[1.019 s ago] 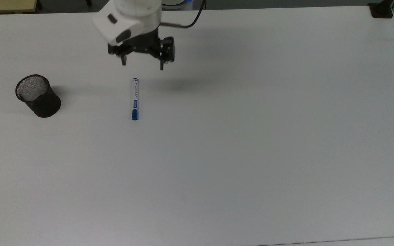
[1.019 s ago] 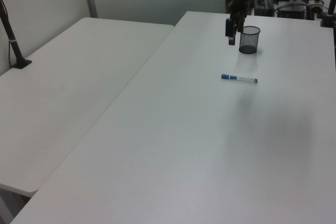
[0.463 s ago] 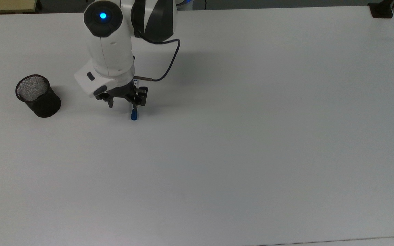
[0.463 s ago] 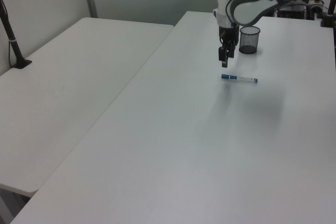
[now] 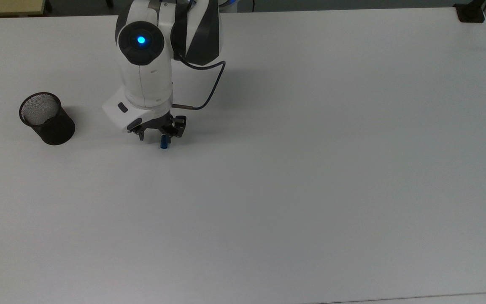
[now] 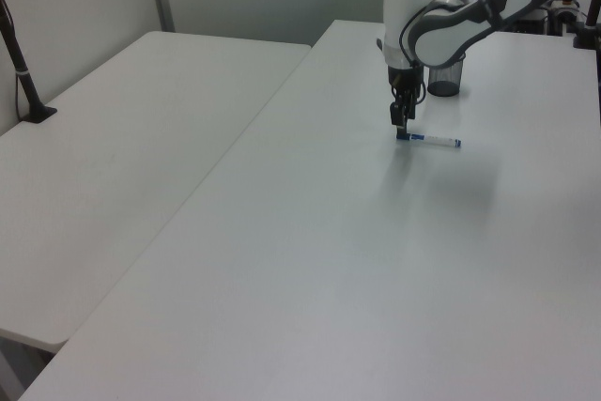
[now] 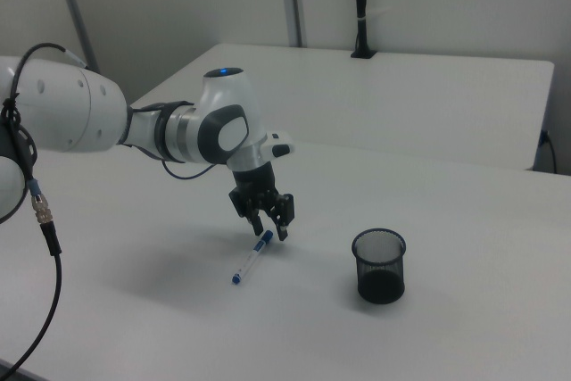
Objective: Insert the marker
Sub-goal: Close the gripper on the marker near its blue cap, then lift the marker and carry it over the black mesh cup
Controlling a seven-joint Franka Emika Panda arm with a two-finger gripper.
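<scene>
Gripper (image 7: 270,228) hangs open and empty astride the marker (image 7: 250,257)'s capped end. Risk: so off-centre a pinch may tilt it before the cup (image 7: 379,266).

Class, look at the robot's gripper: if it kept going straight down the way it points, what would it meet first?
Most likely the marker. The open gripper points down at the marker's blue-capped end, which lies flat on the white table. Depth is hard to judge, so one finger might touch the table beside it first.
</scene>
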